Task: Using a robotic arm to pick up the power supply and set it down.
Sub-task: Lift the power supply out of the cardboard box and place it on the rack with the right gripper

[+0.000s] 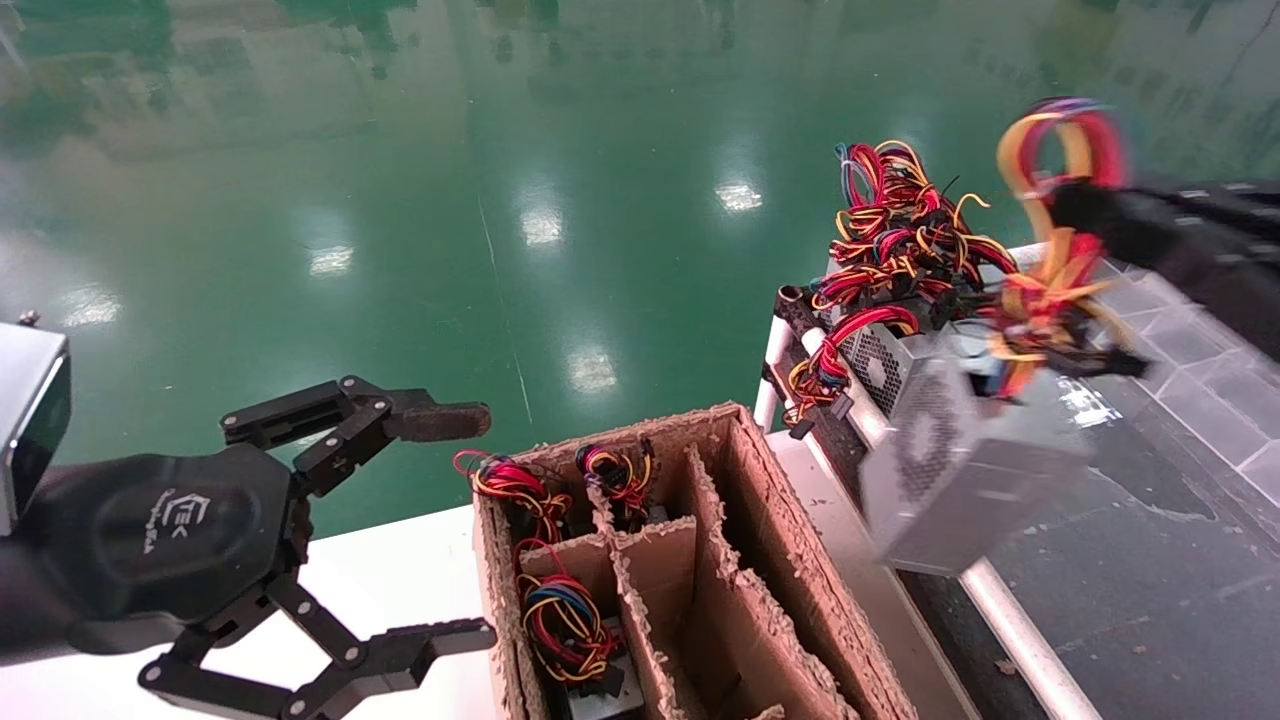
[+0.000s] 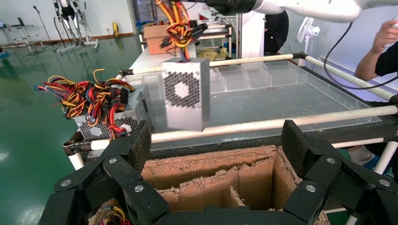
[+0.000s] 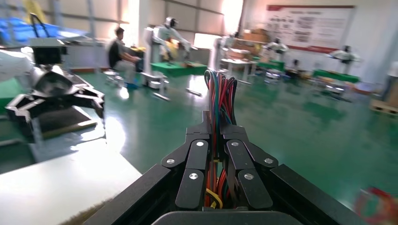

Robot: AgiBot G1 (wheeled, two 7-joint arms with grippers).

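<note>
A grey power supply [image 1: 960, 470] with a perforated grille hangs tilted in the air over the dark table's near rail. It dangles from its red, yellow and orange wires [image 1: 1050, 280]. My right gripper [image 1: 1068, 208] is shut on that wire bundle, which runs between its fingers in the right wrist view, where the gripper [image 3: 216, 123] holds the wires [image 3: 219, 101]. The left wrist view shows the same power supply [image 2: 185, 98] hanging below the white robotic arm [image 2: 319, 7]. My left gripper [image 1: 485, 525] stays open and holds nothing beside the cardboard box; the left wrist view places this gripper [image 2: 217, 140] above it.
A cardboard box [image 1: 760, 480] with dividers holds more units with coiled wires [image 1: 560, 610]. More power supplies [image 1: 880, 360] with tangled wires lie at the dark table's corner. White pipe rails [image 1: 1000, 600] edge that table. Clear plastic trays [image 2: 263, 79] sit farther along. A person [image 2: 385, 51] stands beyond.
</note>
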